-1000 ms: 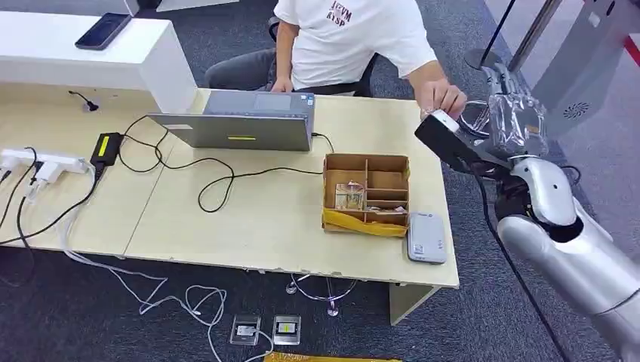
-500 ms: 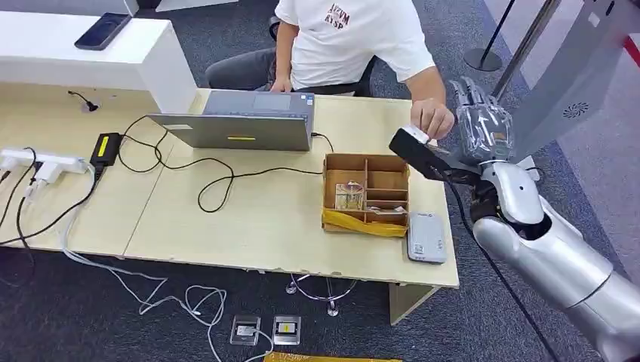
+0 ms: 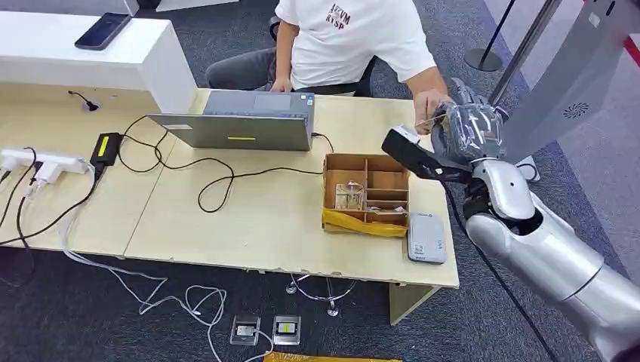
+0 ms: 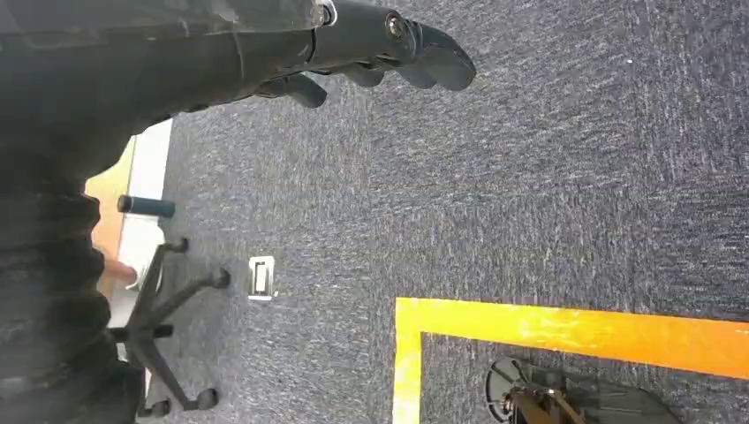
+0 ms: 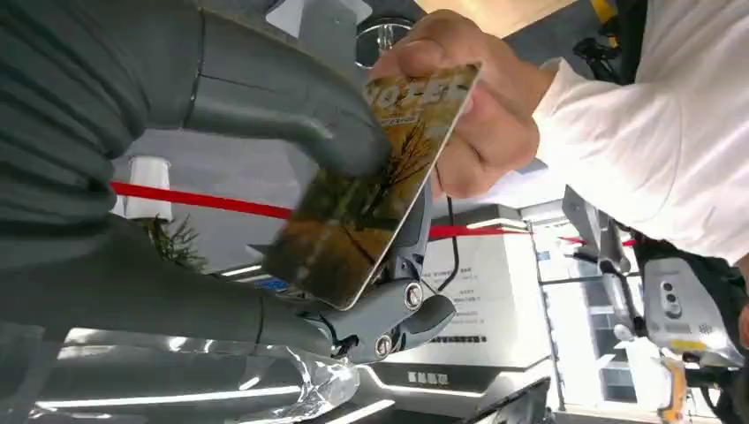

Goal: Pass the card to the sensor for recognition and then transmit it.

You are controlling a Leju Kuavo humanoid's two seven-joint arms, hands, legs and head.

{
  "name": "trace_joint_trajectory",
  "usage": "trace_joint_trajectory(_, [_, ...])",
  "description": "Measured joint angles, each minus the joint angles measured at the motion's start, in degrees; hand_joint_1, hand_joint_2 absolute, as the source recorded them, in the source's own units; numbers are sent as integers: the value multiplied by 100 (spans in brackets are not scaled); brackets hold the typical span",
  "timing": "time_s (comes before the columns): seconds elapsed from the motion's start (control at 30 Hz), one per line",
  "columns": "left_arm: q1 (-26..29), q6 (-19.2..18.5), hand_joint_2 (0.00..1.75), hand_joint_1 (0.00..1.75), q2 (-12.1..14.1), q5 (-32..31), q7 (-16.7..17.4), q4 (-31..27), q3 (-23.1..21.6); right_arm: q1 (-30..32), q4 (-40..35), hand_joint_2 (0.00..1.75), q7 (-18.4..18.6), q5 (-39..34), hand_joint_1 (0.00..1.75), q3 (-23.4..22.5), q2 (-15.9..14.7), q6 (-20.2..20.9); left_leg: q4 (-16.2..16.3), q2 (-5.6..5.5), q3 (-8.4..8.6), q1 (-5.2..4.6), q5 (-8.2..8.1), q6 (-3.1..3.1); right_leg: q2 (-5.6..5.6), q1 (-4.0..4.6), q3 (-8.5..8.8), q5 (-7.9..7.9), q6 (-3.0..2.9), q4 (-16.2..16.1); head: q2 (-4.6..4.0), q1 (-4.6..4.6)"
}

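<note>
My right hand is raised over the table's far right corner, and its thumb presses a card with an autumn-tree print against the fingers. A seated person's hand grips the card's other end; this hand meets mine just past the table edge. The grey card sensor lies flat near the table's front right corner, well below my hand. My left hand hangs over the carpet holding nothing, its fingers apart.
A cardboard divider box with cards stands left of the sensor. A laptop, cables and a power strip occupy the table. The person sits behind it. A grey pillar rises at right.
My right hand has swung left and slightly down to the card in the person's hand, and has now closed on it.
</note>
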Motion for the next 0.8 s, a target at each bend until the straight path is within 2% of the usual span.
trace_joint_trajectory(0.8, [7,4,175,0,0,81,0,0,0,63,116,175,-81,-87,175,140,9,-103,1,2,5,0,0,0,2,1,-1,0,0,-1,0,0])
